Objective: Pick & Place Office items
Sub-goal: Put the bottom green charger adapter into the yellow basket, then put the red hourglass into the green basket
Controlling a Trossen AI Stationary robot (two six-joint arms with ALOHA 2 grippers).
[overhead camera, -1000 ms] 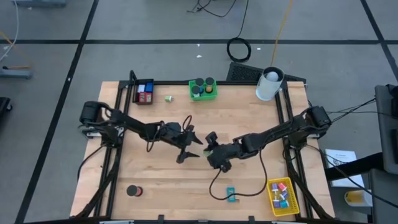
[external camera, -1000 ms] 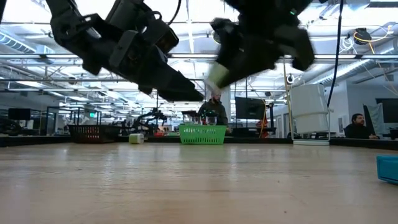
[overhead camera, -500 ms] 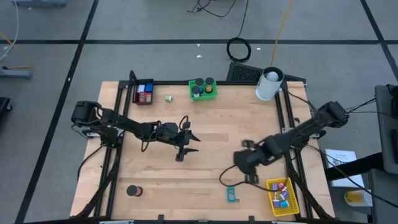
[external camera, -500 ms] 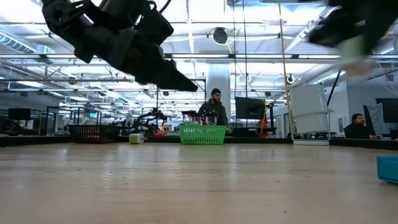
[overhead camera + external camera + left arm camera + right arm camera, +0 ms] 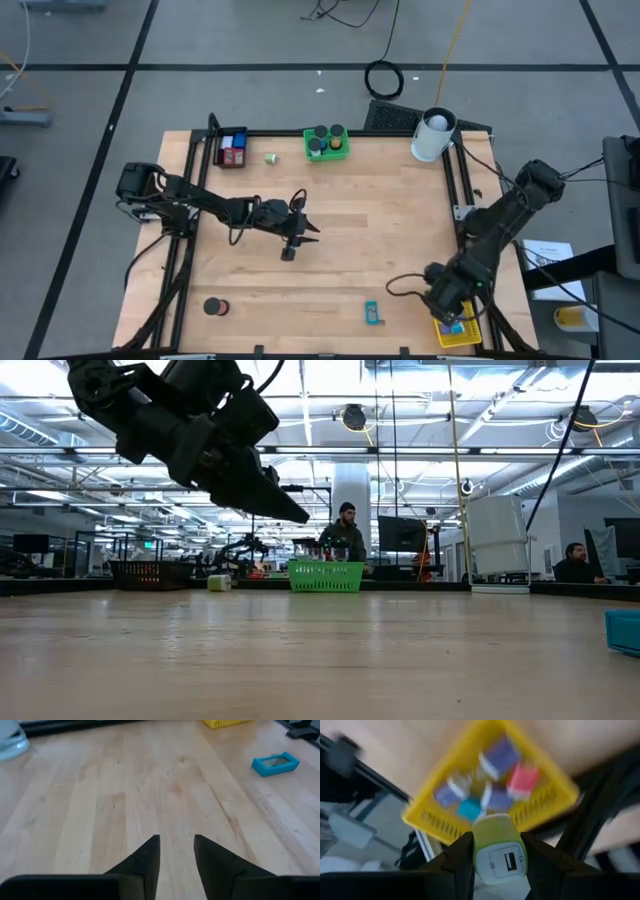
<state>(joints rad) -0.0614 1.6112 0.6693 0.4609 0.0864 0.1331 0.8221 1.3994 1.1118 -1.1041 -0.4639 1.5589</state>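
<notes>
The main risk was a drop that missed: the right gripper (image 5: pixel 492 851) hung above the yellow bin (image 5: pixel 420 815) at the desk's front right corner, and the bin sat skewed and near the desk's edge, so a release made off centre could have bounced the green charger (image 5: pixel 496 847) off the rim onto the desk or the floor. The bin already held several small chargers, which could also have deflected it.

The charger sat squeezed between the right fingers (image 5: pixel 457 860), one on each side, its slotted face toward the camera and directly over the bin's contents.

The left gripper (image 5: pixel 176 851) hovered above bare desk near the middle, fingers narrowly parted with nothing between them. A cyan block (image 5: pixel 372 313) lay near the front edge, well apart from both.
</notes>
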